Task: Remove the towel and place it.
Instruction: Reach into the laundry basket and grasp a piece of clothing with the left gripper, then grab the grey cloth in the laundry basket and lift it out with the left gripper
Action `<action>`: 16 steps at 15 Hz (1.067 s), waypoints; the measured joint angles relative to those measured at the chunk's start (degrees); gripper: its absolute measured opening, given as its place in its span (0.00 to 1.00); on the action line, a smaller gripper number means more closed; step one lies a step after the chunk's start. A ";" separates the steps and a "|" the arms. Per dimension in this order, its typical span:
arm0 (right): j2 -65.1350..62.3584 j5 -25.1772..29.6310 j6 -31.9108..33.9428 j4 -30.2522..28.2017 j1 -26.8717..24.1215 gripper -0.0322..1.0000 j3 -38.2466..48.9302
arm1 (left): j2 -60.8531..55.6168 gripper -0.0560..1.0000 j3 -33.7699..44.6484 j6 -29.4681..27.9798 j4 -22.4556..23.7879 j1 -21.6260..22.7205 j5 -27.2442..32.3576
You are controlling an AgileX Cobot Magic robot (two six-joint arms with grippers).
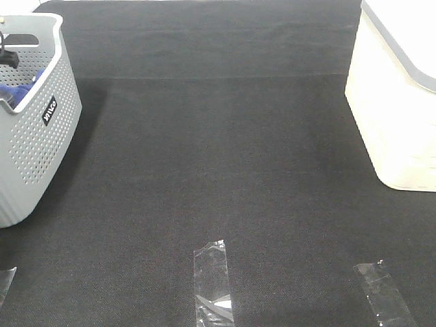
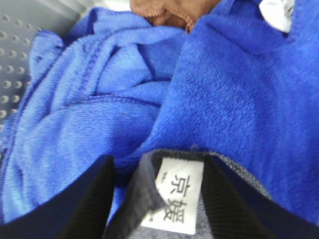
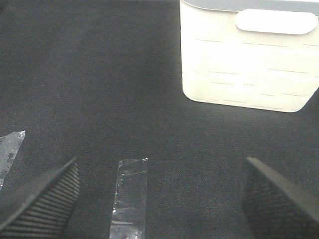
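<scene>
1. The left claw [image 2: 158, 164] is closing on a fold of the towel [image 2: 133, 204]. The slate-grey cloth stands up between the two black fingers [image 2: 84, 199].
2. A white label [image 2: 174, 196] with printed characters is on that fold. It sits right in the gap of the claw, facing the wrist camera.
3. Just past the fingertips lies a bright blue cloth [image 2: 99, 114], crumpled in thick folds with a stitched hem showing. It fills most of the space ahead of the claw, and the towel's fold lies against it.
4. Farther ahead, beyond the blue folds, a bit of brown fabric [image 2: 167, 12] peeks out. A small white tag [image 2: 274, 12] shows at the blue cloth's far edge.
5. Off to one side of the claw rises the perforated wall of the grey basket [image 2: 17, 59]. The claw, the towel and the blue cloth are all inside it.
6. The right claw [image 3: 160, 164] is spread wide with nothing between its ribbed tips, and hangs above the black carpeted surface [image 3: 89, 89].
7. A strip of clear tape [image 3: 130, 196] lies on the surface and is seen through that claw's gap. A second strip [image 3: 10, 149] lies just outside one tip.
8. Well ahead of the right claw stands a cream basket [image 3: 246, 59] with a grey rim and a handle slot, apart from the tape.
</scene>
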 joint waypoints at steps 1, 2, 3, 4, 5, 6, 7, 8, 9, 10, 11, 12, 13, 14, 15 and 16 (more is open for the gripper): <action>0.00 0.00 0.00 0.00 0.00 0.81 0.00 | 0.17 0.49 0.00 0.00 -0.11 0.00 0.00; 0.00 0.00 0.00 0.00 0.00 0.81 0.00 | 0.17 0.44 0.00 0.29 -0.17 0.00 0.00; 0.00 0.00 0.00 0.00 0.00 0.81 0.00 | 0.17 0.37 0.00 0.74 -0.17 0.00 0.00; 0.00 0.00 0.00 0.00 0.00 0.81 0.00 | 0.17 0.31 0.00 1.15 -0.17 0.00 0.00; 0.00 0.00 0.00 0.00 0.00 0.81 0.00 | 0.17 0.24 0.00 1.72 -0.17 0.00 0.00; 0.00 0.00 0.00 0.00 0.00 0.81 0.00 | 0.17 0.15 0.00 2.06 -0.17 0.00 0.00; 0.00 0.00 0.00 0.00 0.00 0.81 0.00 | 0.17 0.09 0.00 2.18 -0.17 0.00 0.00; 0.00 0.00 0.00 0.00 0.00 0.81 0.00 | 0.17 0.07 0.00 2.18 -0.17 0.00 0.00; 0.00 0.00 0.00 0.00 0.00 0.81 0.00 | 0.17 0.07 0.00 2.18 -0.17 0.00 0.11; 0.00 0.00 0.00 0.00 0.00 0.81 0.00 | 0.06 0.07 0.00 2.18 -0.17 0.00 0.17; 0.00 0.00 0.00 0.00 0.00 0.81 0.00 | 0.00 0.07 0.00 2.18 -0.17 0.00 0.23; 0.00 0.00 0.00 0.00 0.00 0.81 0.00 | 0.00 0.07 0.00 2.18 -0.17 0.00 0.23; 0.00 0.00 0.00 0.00 0.00 0.81 0.00 | -0.11 0.07 0.00 2.18 0.06 0.00 0.46; 0.00 0.00 0.00 0.00 0.00 0.81 0.00 | -0.11 0.07 0.00 2.18 0.17 0.00 0.69; 0.00 0.00 0.00 0.00 0.00 0.81 0.00 | -0.11 0.07 0.00 2.18 0.23 0.00 0.97; 0.00 0.00 0.00 0.00 0.00 0.81 0.00 | -0.11 0.10 0.00 2.18 0.23 0.00 1.32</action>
